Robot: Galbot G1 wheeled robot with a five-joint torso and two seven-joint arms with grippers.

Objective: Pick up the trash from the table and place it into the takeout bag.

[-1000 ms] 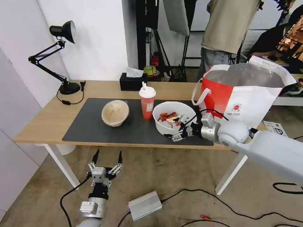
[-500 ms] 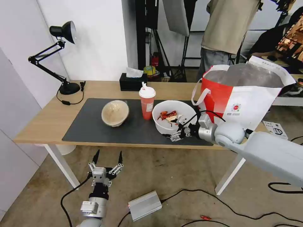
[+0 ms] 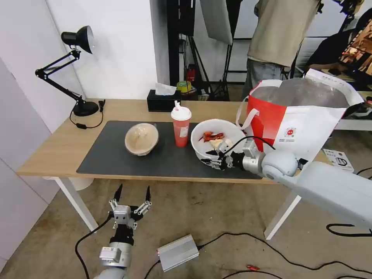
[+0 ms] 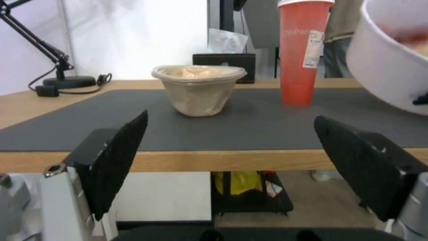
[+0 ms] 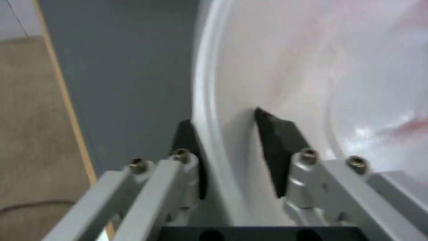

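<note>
My right gripper [image 3: 217,159] is closing on the near rim of the large white bowl [image 3: 209,149], which is tilted on the dark mat [image 3: 108,155], red scraps inside. In the right wrist view the fingers [image 5: 276,147] straddle the bowl wall [image 5: 334,83]. The red cup [image 3: 181,126] with white lid and the beige lidded bowl [image 3: 142,138] stand on the mat to its left. The red-and-white takeout bag [image 3: 302,116] stands open at the table's right end. My left gripper [image 3: 131,193] hangs open below the table's [image 3: 58,147] front edge, facing the beige bowl [image 4: 198,88].
A black desk lamp [image 3: 77,69] and its cable sit at the table's back left; a black tissue box [image 3: 162,101] is behind the cup. A silver box [image 3: 178,252] and cables lie on the floor. A person stands behind the bag.
My right gripper began closing on the white bowl's near rim and tipped it, shifting it slightly toward the bag. The left arm stayed still.
</note>
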